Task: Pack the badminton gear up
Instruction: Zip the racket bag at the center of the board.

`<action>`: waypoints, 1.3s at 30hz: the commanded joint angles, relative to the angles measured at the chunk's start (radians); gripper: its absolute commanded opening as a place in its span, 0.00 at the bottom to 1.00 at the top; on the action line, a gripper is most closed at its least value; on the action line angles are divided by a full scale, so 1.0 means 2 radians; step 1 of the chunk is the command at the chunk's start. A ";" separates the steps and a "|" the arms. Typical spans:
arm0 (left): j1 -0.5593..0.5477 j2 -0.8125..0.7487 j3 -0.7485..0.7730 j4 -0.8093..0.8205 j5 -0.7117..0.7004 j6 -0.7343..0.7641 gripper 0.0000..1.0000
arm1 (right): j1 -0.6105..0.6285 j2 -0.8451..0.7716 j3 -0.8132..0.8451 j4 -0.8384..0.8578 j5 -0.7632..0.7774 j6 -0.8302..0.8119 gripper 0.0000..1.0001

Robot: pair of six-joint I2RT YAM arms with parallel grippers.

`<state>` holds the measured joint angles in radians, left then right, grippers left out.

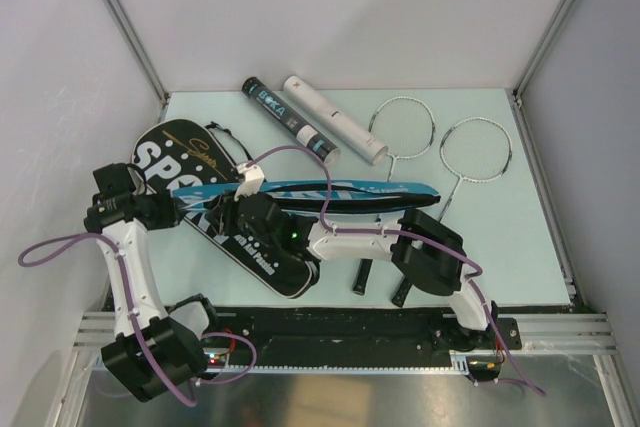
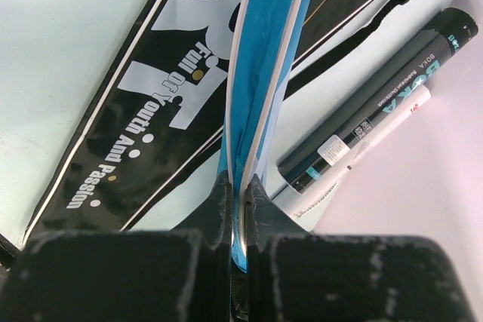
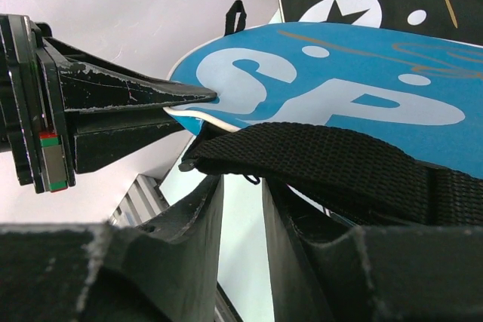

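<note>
Left wrist: fingers (image 2: 215,213) on blue bag (image 2: 266,73)

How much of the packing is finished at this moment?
No racket is in a bag yet. In hand: the left gripper pinches the blue bag by its edge; the right gripper is at its strap. To do: both rackets, the black tube and the white tube lie on the table.

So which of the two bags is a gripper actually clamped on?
The blue bag: the left gripper pinches its rim, holding it up on edge. The black bag lies flat on the table, ungripped.
</note>
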<state>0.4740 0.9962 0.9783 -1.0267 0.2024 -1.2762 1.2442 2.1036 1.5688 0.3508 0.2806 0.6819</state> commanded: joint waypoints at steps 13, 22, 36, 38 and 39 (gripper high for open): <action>0.001 -0.012 -0.016 -0.014 0.034 -0.001 0.00 | -0.013 -0.029 0.007 0.034 0.031 -0.015 0.00; 0.001 -0.022 -0.001 -0.013 0.009 -0.019 0.00 | -0.012 -0.107 -0.112 0.033 0.041 -0.062 0.00; 0.009 -0.009 0.033 -0.024 -0.002 -0.011 0.00 | -0.055 -0.316 -0.328 -0.147 0.173 -0.022 0.00; 0.013 -0.006 0.041 -0.030 0.000 -0.011 0.00 | -0.071 -0.349 -0.358 -0.185 0.191 -0.005 0.00; 0.015 -0.005 0.045 -0.033 0.001 -0.011 0.00 | -0.082 -0.365 -0.368 -0.204 0.200 0.002 0.00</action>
<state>0.4782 0.9840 0.9989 -1.0760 0.2131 -1.2839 1.1400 1.4982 0.9016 0.1123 0.5243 0.6121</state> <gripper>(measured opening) 0.044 0.009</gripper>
